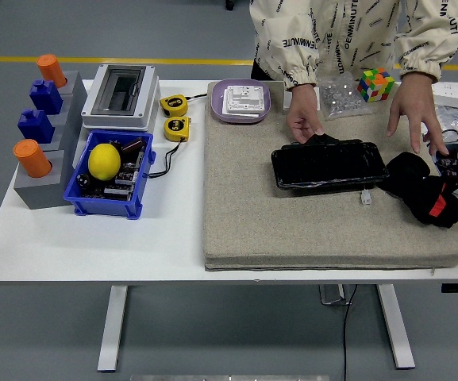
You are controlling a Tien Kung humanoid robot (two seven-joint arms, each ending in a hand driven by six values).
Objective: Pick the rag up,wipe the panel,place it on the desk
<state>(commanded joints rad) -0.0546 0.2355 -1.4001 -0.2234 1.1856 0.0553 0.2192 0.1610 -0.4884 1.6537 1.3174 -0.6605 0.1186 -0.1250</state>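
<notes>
- Grey floor with a yellow line across its far part lies behind a white, smooth, rectangular surface point(94, 246) on white legs.
- Coarse beige felt mat point(308, 230), thick and rectangular, covers the right half of the surface.
- Panel point(329, 164): a glossy black slab with rounded corners, lying flat on the mat, near its centre.
- Rag point(425, 190): soft, crumpled black cloth with a small red patch, resting on the mat just beside the panel's right end.
- Person's hand on the picture's left point(302, 119): resting at the panel's far left corner, fingertips against its edge.
- Person's hand on the picture's right point(411, 111): fingers spread, above the mat beyond the rag, gripping nothing.
- Neither robot hand is in view; the state of their fingers cannot be told.
- Round purple plate point(221, 103) carrying a white square switch plate point(244, 99), at the mat's far left corner.
- Multicoloured puzzle cube point(376, 83) and a clear crinkled bag point(341, 97), at the far edge.
- Blue plastic bin point(101, 208) holding a smooth yellow lemon point(104, 161) and dark parts.
- Two yellow tape measures point(176, 128).
- Grey-and-white enclosure box point(120, 97).
- Grey stepped block point(50, 178) holding orange cylinders point(32, 157) and blue bricks point(34, 125).
</notes>
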